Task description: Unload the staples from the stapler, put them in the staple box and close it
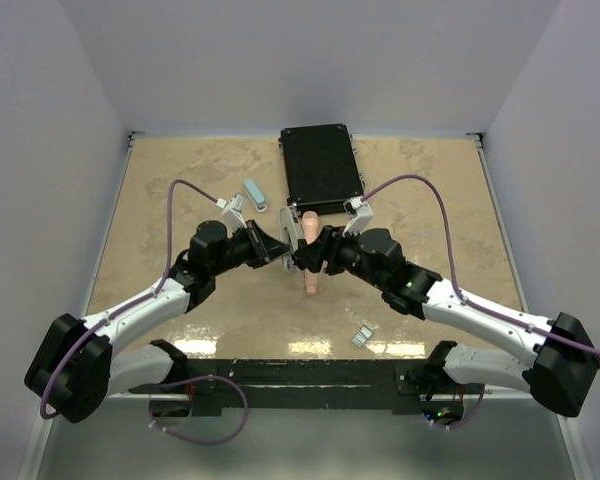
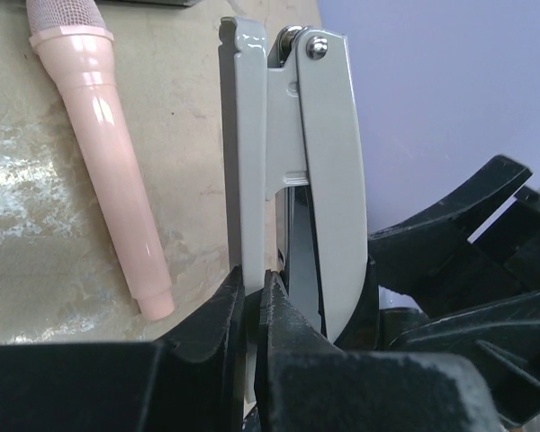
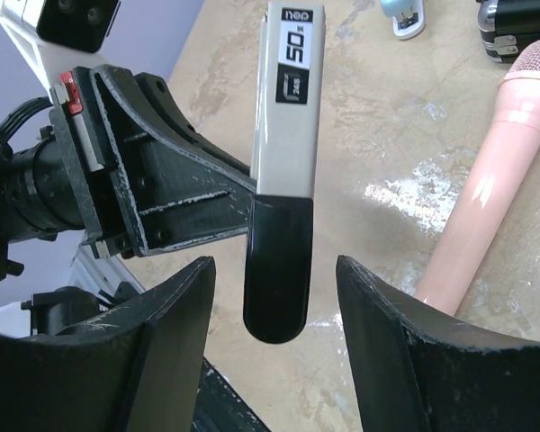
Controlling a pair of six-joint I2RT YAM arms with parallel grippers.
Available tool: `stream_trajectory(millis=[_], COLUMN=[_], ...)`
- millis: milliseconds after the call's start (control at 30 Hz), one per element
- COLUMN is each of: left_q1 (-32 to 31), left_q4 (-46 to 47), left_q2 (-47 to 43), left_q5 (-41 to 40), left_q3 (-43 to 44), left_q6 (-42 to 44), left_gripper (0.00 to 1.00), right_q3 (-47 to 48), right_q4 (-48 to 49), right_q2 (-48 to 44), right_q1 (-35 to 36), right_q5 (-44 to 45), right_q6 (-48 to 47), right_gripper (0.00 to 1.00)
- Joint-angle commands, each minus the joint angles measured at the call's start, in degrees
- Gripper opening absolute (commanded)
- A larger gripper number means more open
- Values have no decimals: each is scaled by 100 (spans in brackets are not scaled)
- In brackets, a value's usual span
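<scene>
My left gripper (image 2: 252, 290) is shut on the thin grey base strip of a grey-white stapler (image 2: 328, 171) and holds it above the table. In the right wrist view this stapler (image 3: 288, 117) carries a "50" label, and its black end hangs between my right gripper's (image 3: 274, 270) open fingers without touching them. From above, both grippers (image 1: 280, 250) (image 1: 306, 258) meet at the table's middle. A small light-blue stapler (image 1: 255, 194) lies apart at the back left and also shows in the right wrist view (image 3: 402, 13). Tiny grey staples (image 1: 362, 336) lie at the front right.
A pink microphone lies on the table under the grippers, seen too in the wrist views (image 2: 108, 162) (image 3: 490, 180). A black box (image 1: 322, 167) stands at the back centre. Low walls edge the tan table (image 1: 180, 300).
</scene>
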Motion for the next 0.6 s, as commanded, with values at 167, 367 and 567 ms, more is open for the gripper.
stream_trajectory(millis=[167, 367, 567], left_q1=[-2, -2, -2], left_q4=[809, 967, 968], left_q2=[-287, -278, -331], left_q5=[-331, -313, -331], left_q3=[39, -22, -31], left_q6=[-623, -852, -870], left_gripper=[0, 0, 0], right_q3=[-112, 47, -23], right_q4=[666, 518, 491], right_q2=[30, 250, 215], right_q1=[129, 181, 190], right_q5=[8, 174, 341], right_q6=[69, 148, 218], right_gripper=[57, 54, 32])
